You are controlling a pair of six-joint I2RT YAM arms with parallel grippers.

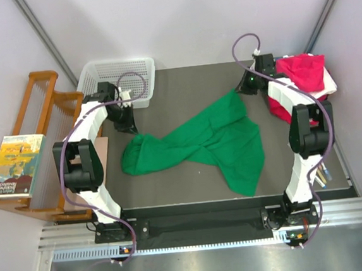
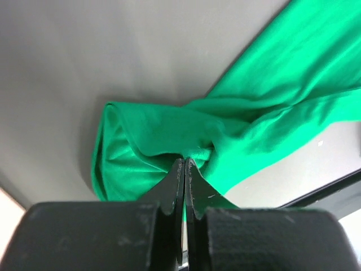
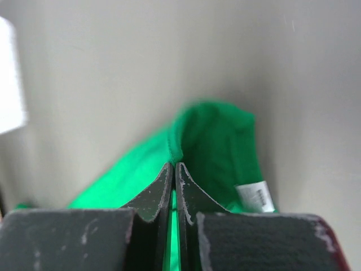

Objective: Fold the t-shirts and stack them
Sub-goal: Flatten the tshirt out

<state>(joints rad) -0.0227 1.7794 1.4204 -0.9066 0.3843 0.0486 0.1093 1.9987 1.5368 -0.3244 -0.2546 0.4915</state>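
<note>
Two closed jaws, pinching green t-shirt (image 1: 226, 144)

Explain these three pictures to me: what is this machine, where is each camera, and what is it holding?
A robot's left arm and right arm are bolted at a dark table's near edge. The wide picture looks down from above and behind them. The other two come from a camera on each wrist, looking along its own fingers. A green t-shirt stretches twisted across the middle. The left gripper and right gripper are both shut, each pinching an end of it. A pile of pink, white and red shirts sits at the far right, a white mesh basket at far left.
</note>
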